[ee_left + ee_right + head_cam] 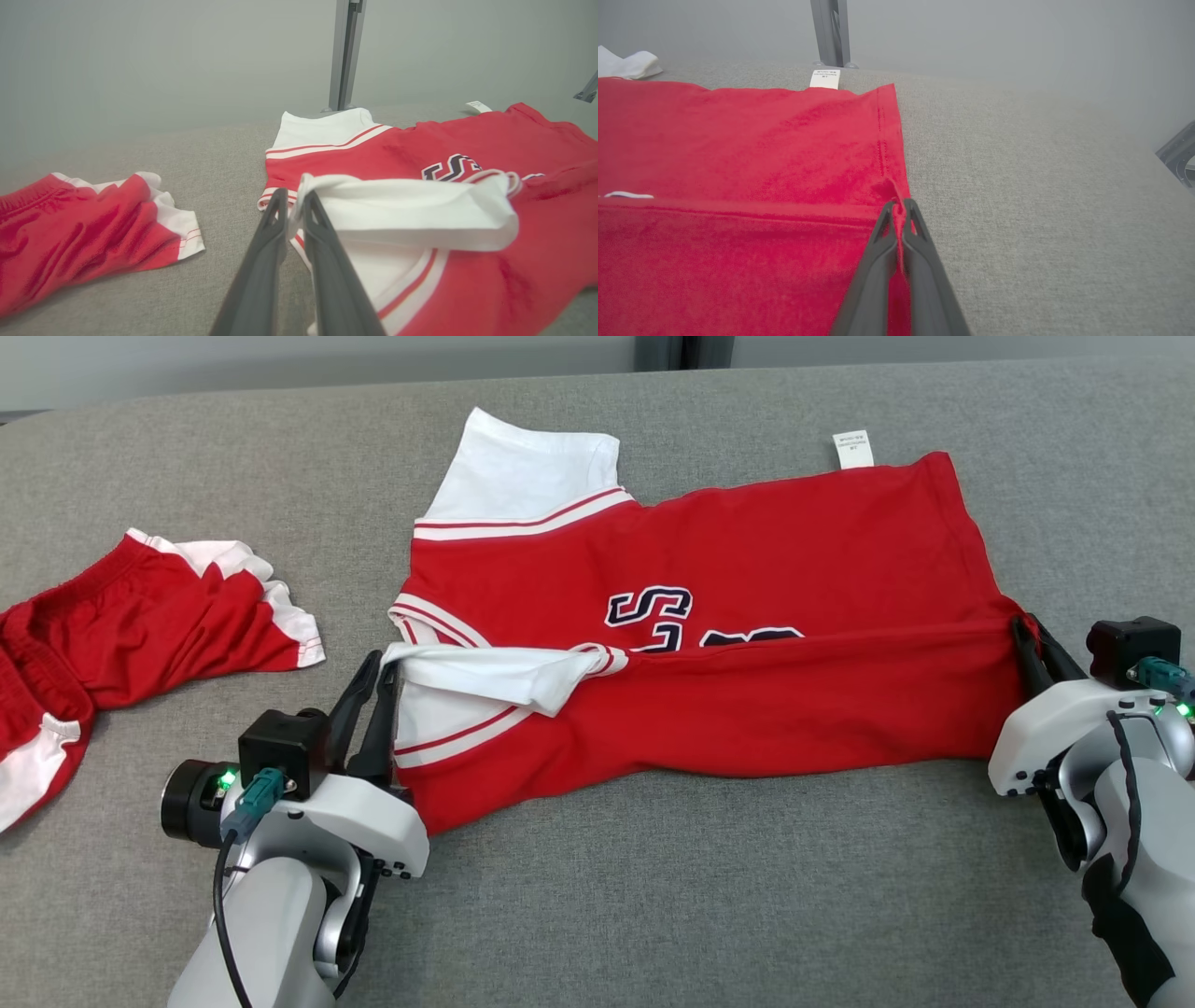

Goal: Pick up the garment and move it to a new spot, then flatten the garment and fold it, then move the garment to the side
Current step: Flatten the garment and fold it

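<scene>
Grey woven cloth covers the table (653,896), with a pale wall and a metal post (345,51) behind. The left end effector (378,663) lies low at the garment (747,709)'s near left, its fingers almost together, pinching the white sleeve edge. The right end effector (1027,625) is clamped on the red hem at the far right. The soft red jersey lies mid-table, its near half folded over the dark lettering, a white label (853,449) at the back. Crumpled red shorts (140,616) lie left.

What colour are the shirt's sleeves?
The shirt has white sleeves with red stripes; head view shows them best.
</scene>
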Available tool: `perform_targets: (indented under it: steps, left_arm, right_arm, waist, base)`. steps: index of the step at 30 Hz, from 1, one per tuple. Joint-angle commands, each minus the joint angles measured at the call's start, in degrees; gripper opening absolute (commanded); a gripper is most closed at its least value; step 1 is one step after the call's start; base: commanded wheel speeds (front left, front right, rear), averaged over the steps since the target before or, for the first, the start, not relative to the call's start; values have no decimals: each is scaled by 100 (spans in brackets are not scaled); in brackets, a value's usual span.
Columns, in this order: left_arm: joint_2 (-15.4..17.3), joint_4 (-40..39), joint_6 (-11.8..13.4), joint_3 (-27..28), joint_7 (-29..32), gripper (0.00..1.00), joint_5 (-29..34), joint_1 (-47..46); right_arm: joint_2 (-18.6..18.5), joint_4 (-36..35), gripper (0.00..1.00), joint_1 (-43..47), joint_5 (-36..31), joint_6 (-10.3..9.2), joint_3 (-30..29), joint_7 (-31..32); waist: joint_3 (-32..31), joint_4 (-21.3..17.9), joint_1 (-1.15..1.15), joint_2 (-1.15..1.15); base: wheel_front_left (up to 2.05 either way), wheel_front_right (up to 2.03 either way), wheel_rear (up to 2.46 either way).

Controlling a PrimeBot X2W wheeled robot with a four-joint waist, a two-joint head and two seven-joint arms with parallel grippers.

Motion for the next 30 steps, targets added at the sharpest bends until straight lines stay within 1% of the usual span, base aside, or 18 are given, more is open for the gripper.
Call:
perform_targets:
  steps: [1, 2, 3, 6, 9, 12, 15, 19, 24, 30]
  left_arm:
    - [20, 14, -23, 10, -36, 50, 31, -83]
    - [10, 62, 2, 16, -80, 93, 41, -111]
    - [-3, 105, 21, 15, -111, 100, 44, -137]
    - [-19, 111, 98, 58, -239, 100, 52, -142]
    - [-86, 14, 144, 154, -290, 100, -118, 73]
    - [-176, -131, 156, 225, -139, 100, -379, 400]
    - [-256, -289, 168, 257, 150, 100, -650, 802]
    - [-287, -534, 339, 269, 628, 100, -888, 1300]
    - [-304, -761, 517, 260, 1087, 100, -1039, 1638]
    - [-288, -718, 537, 238, 1280, 100, -1125, 1630]
  right_arm:
    - [-15, 5, 95, -46, 23, 0, 18, -56]
    - [-24, 16, 100, -63, 37, 0, 21, -56]
    - [-43, -35, 100, -81, 44, 0, 8, -62]
    - [-119, -398, 100, 61, 18, 0, -139, -60]
    - [-167, -925, 100, 415, -28, 0, -388, -51]
    - [-171, -1399, 100, 863, -77, 0, -663, -52]
    - [-123, -1701, 100, 1326, -122, 0, -921, -52]
    - [-36, -1936, 100, 1776, -177, 0, -1151, -54]
    - [39, -2105, 100, 2030, -256, 0, -1282, -53]
    - [92, -2190, 100, 2087, -309, 0, -1277, -53]
  waist:
    - [-4, -1, 0, 0]
    - [-7, -3, 0, 0]
    - [-14, -6, 0, 0]
    - [-68, -3, 0, 0]
    - [-161, 16, 0, 0]
    - [-273, 30, 0, 0]
    - [-406, 28, 0, 0]
    - [-559, 6, 0, 0]
    - [-634, -21, 0, 0]
    - [-607, -98, 0, 0]
  base:
    - [0, 0, 0]
    - [0, 0, 0]
    - [0, 0, 0]
    - [0, 0, 0]
    - [0, 0, 0]
    - [0, 0, 0]
    - [0, 0, 0]
    - [0, 0, 0]
    - [0, 0, 0]
    - [0, 0, 0]
